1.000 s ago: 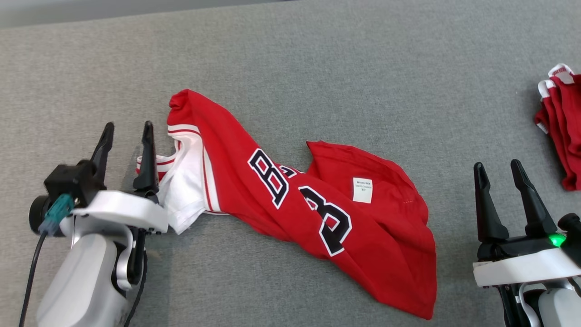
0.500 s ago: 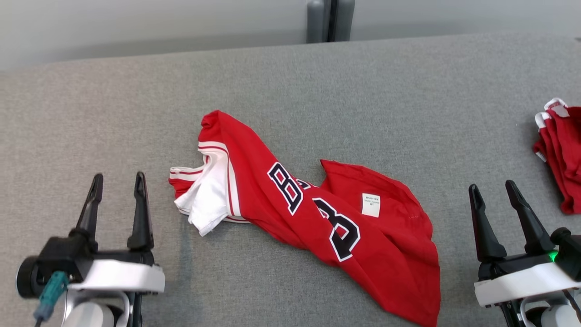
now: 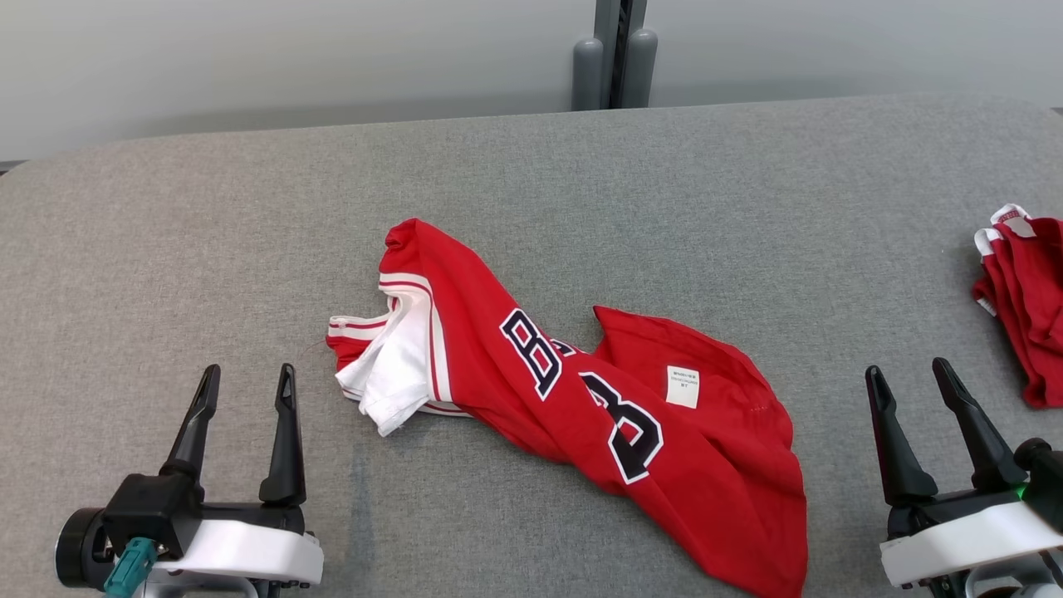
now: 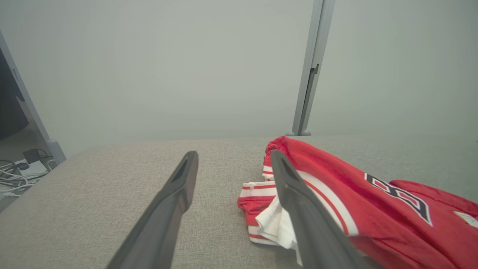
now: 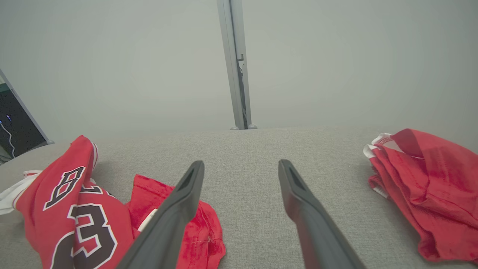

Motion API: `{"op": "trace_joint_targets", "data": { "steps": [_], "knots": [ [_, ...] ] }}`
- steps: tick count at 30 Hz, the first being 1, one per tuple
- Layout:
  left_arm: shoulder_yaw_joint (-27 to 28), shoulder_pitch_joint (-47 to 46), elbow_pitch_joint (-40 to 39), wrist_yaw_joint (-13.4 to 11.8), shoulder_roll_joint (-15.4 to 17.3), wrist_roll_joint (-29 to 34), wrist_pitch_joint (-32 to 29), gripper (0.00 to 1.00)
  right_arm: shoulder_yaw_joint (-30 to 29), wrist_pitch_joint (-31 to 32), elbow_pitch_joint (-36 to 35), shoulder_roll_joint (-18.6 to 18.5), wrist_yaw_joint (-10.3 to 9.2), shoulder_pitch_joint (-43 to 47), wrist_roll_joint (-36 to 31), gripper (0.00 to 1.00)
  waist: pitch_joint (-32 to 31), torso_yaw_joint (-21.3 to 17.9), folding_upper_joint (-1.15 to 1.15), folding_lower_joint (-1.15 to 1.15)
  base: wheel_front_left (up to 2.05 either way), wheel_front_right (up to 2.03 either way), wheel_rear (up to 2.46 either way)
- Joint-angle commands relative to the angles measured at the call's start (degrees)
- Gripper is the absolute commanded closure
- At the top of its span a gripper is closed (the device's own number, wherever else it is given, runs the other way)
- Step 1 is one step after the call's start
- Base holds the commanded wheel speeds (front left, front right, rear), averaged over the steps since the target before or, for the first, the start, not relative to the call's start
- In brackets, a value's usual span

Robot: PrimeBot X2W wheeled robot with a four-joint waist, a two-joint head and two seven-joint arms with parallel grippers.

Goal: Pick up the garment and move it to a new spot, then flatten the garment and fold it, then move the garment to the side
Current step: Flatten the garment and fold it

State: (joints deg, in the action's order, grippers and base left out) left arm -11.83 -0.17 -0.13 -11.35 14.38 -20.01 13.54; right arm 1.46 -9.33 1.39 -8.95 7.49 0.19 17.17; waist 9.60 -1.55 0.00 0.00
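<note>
Lying crumpled on table (image 3: 531, 183), red garment (image 3: 581, 399) between left hand (image 3: 249, 372) and right hand (image 3: 906, 367), both spread wide, empty

- Head camera looked down from above onto the grey table (image 3: 166, 249).
- Wrist cameras sat low, facing the wall (image 4: 149, 74); all views shared the red garment (image 3: 731, 465).

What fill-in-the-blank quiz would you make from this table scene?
The crumpled jersey on the grey table is mainly ____. A gripper is either open or shut: the left gripper and right gripper are both ____. The label on the jersey is ____. A second red garment lies near the table's ____ edge.
Missing words: red; open; white; right.
</note>
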Motion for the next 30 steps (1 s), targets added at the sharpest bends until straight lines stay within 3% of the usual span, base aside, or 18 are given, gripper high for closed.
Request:
{"op": "trace_joint_targets", "data": {
  "steps": [1, 10, 25, 30],
  "knots": [
    [0.13, 0.03, -0.23, -0.31, 0.36, 0.11, -0.23, 0.0, -0.19, 0.32, -0.13, -0.25, 0.01, 0.09, -0.2, 0.0, 0.08, 0.02, 0.0, 0.0, 0.0, 0.0, 0.0],
    [-0.44, -1.41, -0.66, -0.42, 0.2, -0.01, -0.26, 0.0, -0.26, 1.47, 1.7, -0.37, 0.01, 1.34, 0.02, 0.0, 1.01, 0.53, 0.0, 0.0, 0.0, 0.0, 0.0],
    [-1.26, -4.43, -0.19, 0.08, -0.91, -0.23, 0.59, 0.0, 9.68, -0.25, 13.76, -1.32, 0.01, -1.67, 3.34, 0.0, 5.13, 2.18, 0.0, 0.0, 0.0, 0.0, 0.0],
    [-1.34, -4.65, 0.1, 0.03, -1.15, -0.26, 0.77, 0.0, 10.95, -1.39, 14.66, -1.68, 0.01, -2.64, 2.78, 0.0, 5.47, 2.3, 0.0, 0.0, 0.0, 0.0, 0.0]
  ]
}}
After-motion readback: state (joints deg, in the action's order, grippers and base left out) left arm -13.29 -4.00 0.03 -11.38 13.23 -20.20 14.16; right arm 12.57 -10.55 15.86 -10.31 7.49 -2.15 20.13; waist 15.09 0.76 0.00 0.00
